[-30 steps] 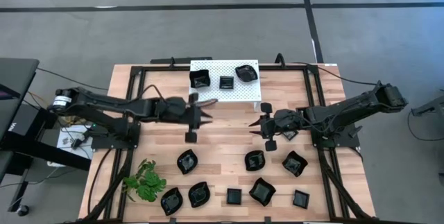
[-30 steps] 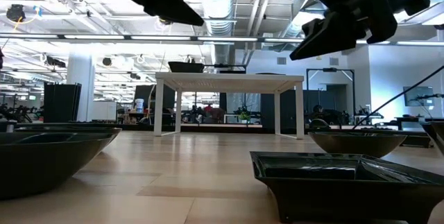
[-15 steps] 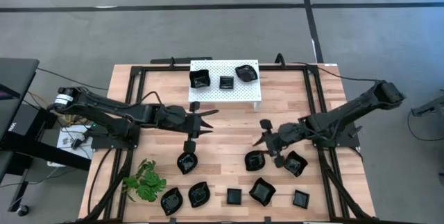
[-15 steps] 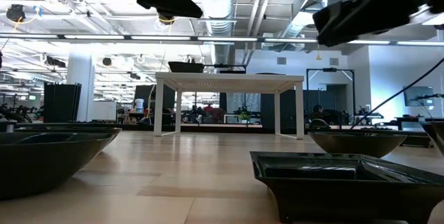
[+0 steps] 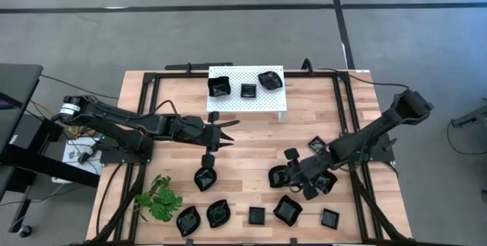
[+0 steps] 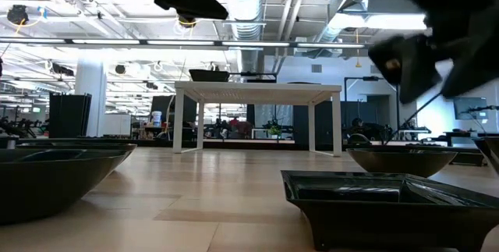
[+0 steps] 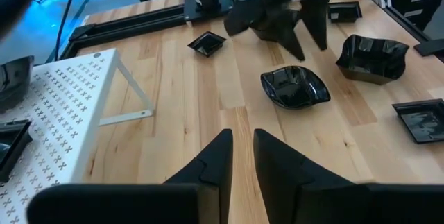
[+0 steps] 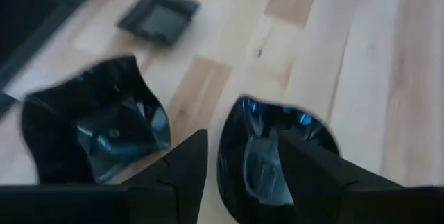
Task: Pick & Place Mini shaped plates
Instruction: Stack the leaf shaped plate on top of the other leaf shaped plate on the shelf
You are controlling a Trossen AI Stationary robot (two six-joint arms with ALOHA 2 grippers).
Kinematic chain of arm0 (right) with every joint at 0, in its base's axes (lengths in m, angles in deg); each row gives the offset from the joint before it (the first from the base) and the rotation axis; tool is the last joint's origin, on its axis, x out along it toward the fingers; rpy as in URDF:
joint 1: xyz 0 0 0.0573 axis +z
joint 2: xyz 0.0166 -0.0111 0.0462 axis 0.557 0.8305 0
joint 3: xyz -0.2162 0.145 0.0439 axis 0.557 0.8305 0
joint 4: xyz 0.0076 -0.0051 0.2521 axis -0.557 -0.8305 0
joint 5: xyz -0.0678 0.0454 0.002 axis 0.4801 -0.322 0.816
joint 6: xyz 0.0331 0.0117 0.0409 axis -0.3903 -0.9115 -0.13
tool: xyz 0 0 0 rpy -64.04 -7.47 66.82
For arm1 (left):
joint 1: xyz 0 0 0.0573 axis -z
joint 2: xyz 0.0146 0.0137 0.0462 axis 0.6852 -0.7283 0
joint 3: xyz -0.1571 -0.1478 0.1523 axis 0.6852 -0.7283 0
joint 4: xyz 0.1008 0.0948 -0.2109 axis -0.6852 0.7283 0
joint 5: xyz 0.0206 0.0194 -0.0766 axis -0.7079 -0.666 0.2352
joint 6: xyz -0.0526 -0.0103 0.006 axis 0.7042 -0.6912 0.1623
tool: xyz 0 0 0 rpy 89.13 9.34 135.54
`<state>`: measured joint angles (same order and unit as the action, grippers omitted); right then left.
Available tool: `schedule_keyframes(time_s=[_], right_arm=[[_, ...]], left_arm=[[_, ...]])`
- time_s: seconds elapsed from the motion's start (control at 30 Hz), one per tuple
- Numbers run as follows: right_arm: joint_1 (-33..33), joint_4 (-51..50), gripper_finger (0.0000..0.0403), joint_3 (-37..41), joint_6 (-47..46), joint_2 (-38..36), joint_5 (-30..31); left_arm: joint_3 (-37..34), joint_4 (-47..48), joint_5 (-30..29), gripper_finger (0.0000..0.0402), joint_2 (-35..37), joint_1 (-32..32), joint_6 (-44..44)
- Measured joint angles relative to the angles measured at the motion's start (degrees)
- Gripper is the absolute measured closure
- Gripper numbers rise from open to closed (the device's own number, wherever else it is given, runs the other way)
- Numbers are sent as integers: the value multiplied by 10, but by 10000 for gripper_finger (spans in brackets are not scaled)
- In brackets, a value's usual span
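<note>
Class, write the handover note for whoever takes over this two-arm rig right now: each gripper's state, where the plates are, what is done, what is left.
Left gripper: open, empty, above the wooden table, just beyond a glossy black leaf-shaped dish.
Right gripper: open, low over the round-edged black dish, not gripping yet.
Done: three small black dishes sit on the white perforated platform.
Left: about nine black dishes on the table, one small square one apart near the right arm, the rest in the near rows beside the green plant sprig.
</note>
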<state>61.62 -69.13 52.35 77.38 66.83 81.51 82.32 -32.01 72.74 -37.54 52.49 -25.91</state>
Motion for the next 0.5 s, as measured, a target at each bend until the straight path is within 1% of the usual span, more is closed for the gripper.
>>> schedule_keyframes(time_s=[0.17, 0.5], right_arm=[[2, -3, 248, 0, -2, 32, 0], [7, -96, 244, 0, -2, 6, 0]], left_arm=[[0, -1, 0, 340, 0, 0, 0], [0, -2, 0, 346, 0, 0, 0]])
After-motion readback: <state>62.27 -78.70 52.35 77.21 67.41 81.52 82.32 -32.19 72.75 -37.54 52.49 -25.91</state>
